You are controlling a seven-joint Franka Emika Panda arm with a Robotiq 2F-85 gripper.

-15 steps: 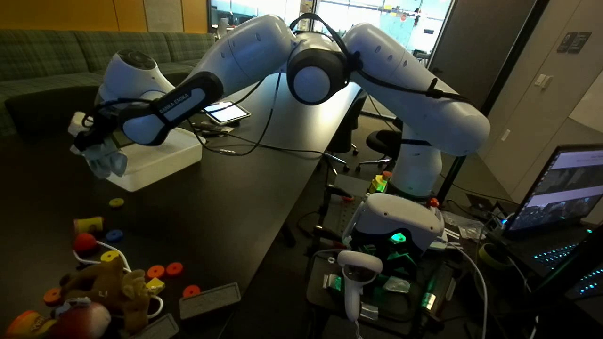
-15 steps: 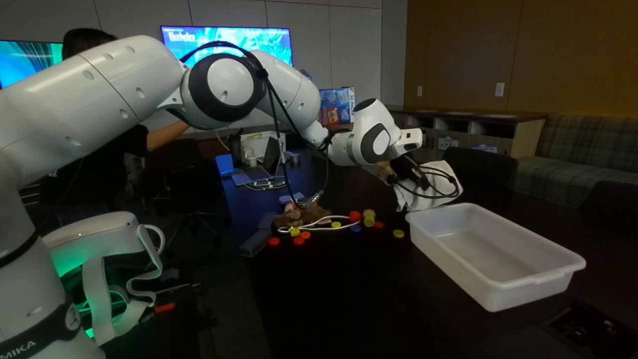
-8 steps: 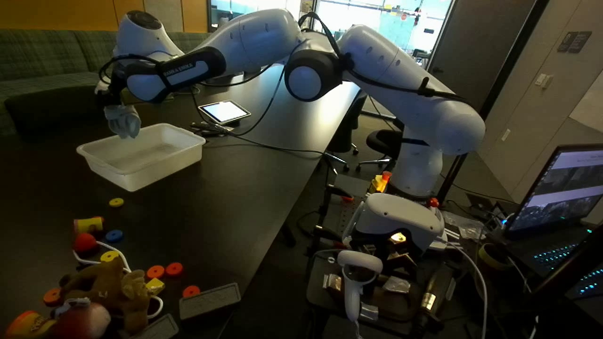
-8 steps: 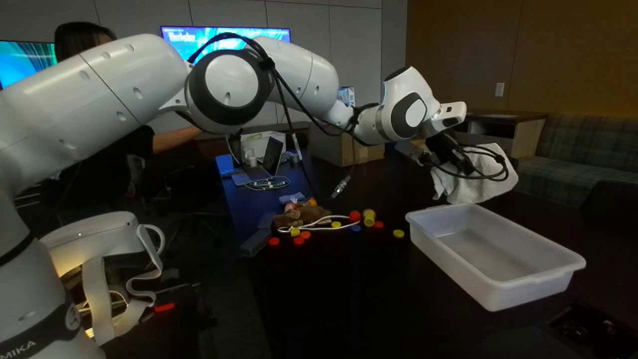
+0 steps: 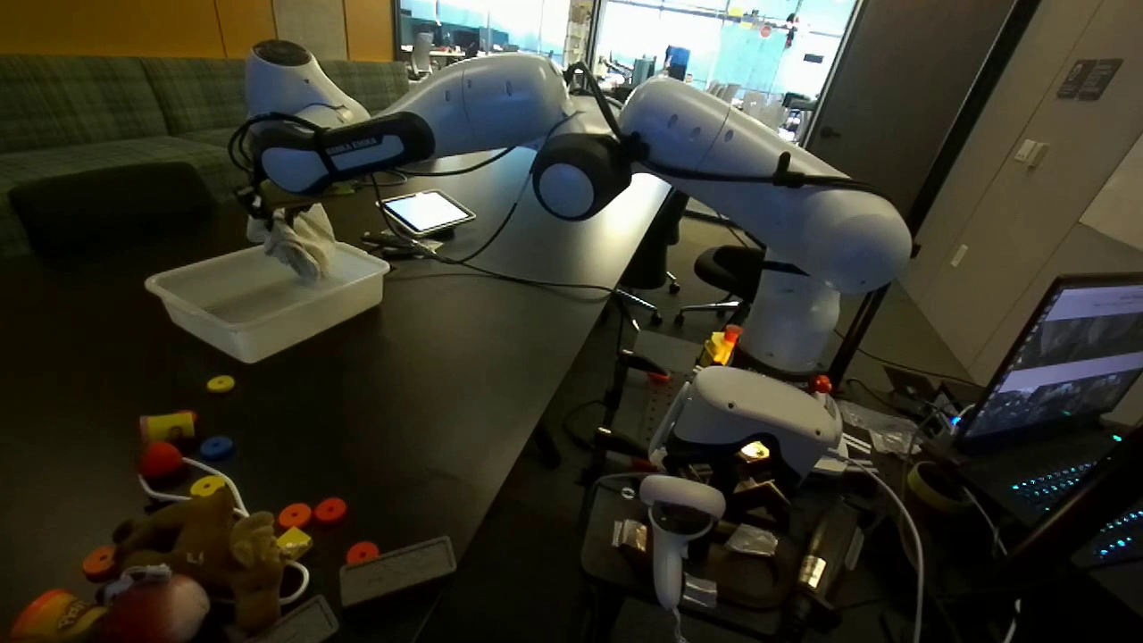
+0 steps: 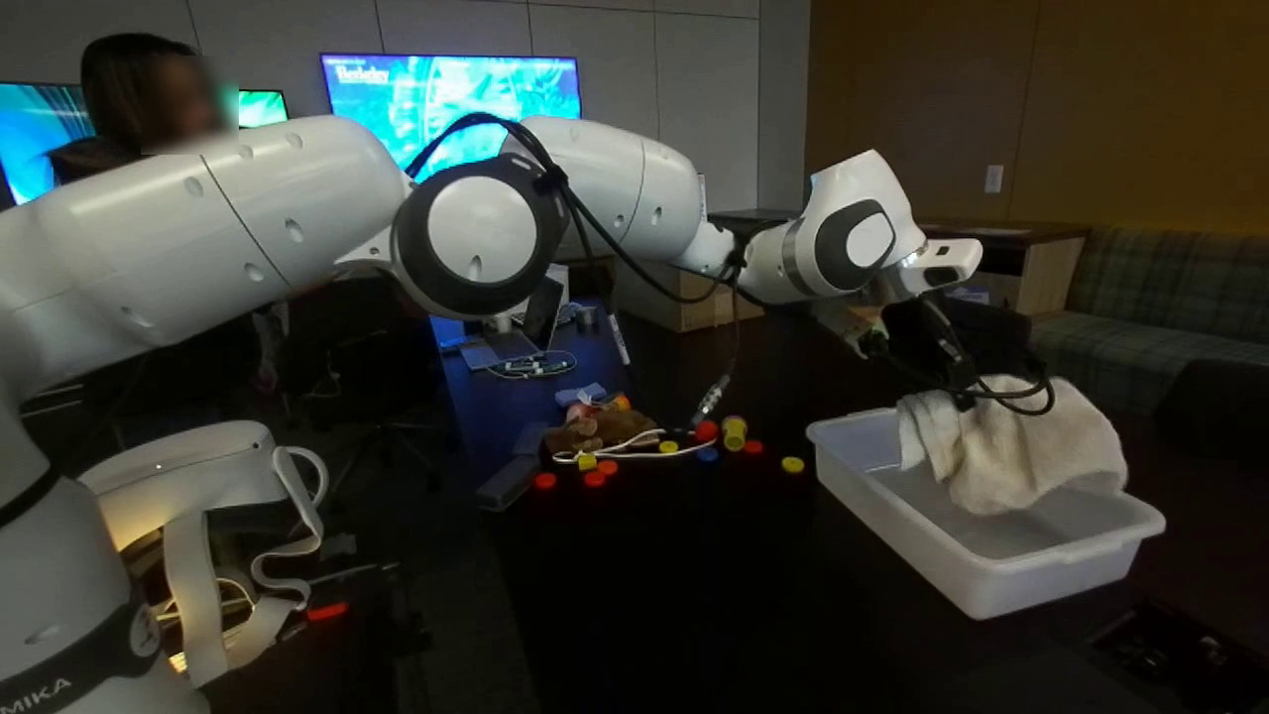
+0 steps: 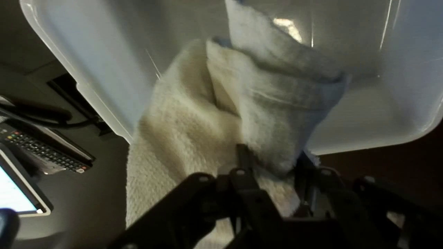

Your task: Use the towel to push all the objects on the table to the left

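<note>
The cream-white towel (image 5: 304, 241) (image 6: 1041, 446) (image 7: 193, 131) droops in folds into the white tray in both exterior views. My gripper (image 7: 273, 157) is directly above it, its fingers (image 7: 244, 157) spread apart with a loose fold of towel between them. On the black table (image 5: 429, 375), the objects lie away from the tray. They include a yellow disc (image 5: 221, 384), a blue disc (image 5: 216, 446), a yellow tub (image 5: 168, 427), a red ball (image 5: 162, 460), a brown plush toy (image 5: 196, 536) and several orange discs (image 5: 330, 511).
The rigid white tray (image 6: 991, 580) stands under my gripper. A tablet (image 5: 427, 212) and a remote (image 7: 45, 150) lie beside it. Cables (image 5: 527, 279) cross the table near the tablet. Grey blocks (image 5: 397, 572) lie by the table edge. A person sits behind the arm.
The gripper has carried the towel away from the objects and over the tray. The towel now hangs lower and looser, inside the tray. The objects on the table have not moved.
</note>
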